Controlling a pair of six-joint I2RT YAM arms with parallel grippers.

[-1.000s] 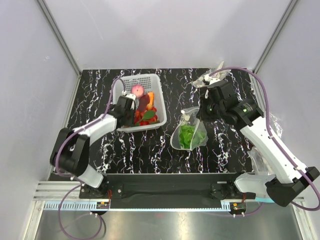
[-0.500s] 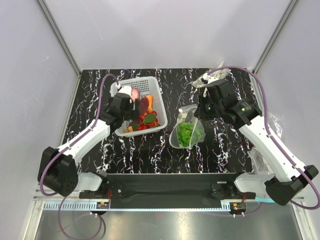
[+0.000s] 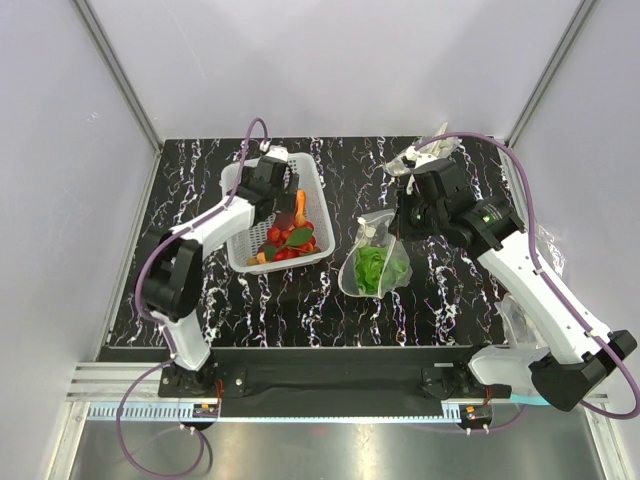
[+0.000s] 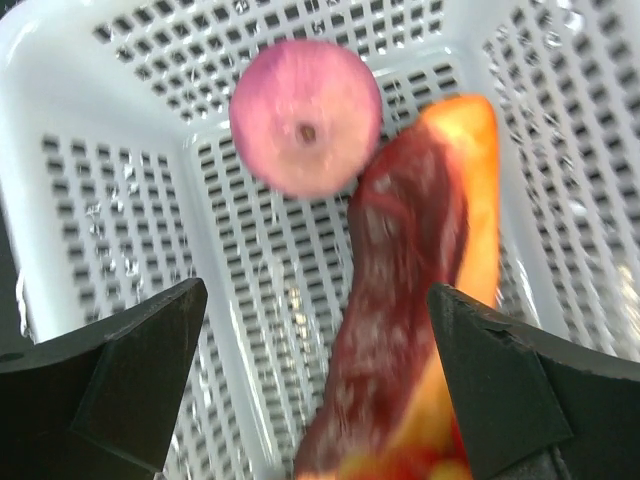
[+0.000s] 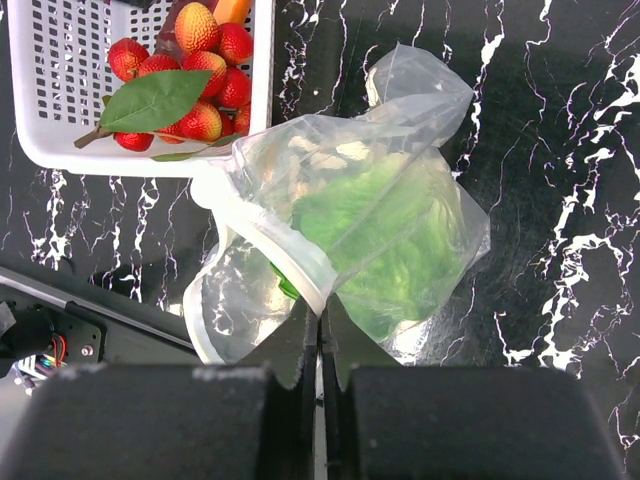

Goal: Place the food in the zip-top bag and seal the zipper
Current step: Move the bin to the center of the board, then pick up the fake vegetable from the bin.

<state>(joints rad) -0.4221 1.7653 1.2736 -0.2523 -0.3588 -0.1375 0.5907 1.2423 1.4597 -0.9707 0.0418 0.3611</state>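
Note:
My left gripper (image 4: 315,300) hangs open inside the white lattice basket (image 4: 120,190), over its far end (image 3: 268,185). Between and ahead of its jaws lie a round pink-purple bulb (image 4: 305,115), a long dark-red piece (image 4: 395,290) and an orange piece (image 4: 468,190); none is gripped. Small red berries (image 5: 190,70) with a green leaf sit at the basket's near end (image 3: 285,240). The zip-top bag (image 5: 400,230) holds the green lettuce (image 3: 375,265). My right gripper (image 5: 320,318) is shut on the bag's mouth edge, on the white zipper strip (image 5: 270,240), and holds the mouth up (image 3: 400,225).
The basket (image 3: 250,215) stands just left of the bag on the black marbled table (image 3: 450,300). Crumpled clear plastic (image 3: 425,150) lies at the back right. Grey walls close in the sides, and a black rail (image 3: 340,365) runs along the near edge.
My left gripper has opened wide and moved toward the basket's far end, the arm swinging round. The basket has shifted slightly. The right gripper and the bag have barely moved.

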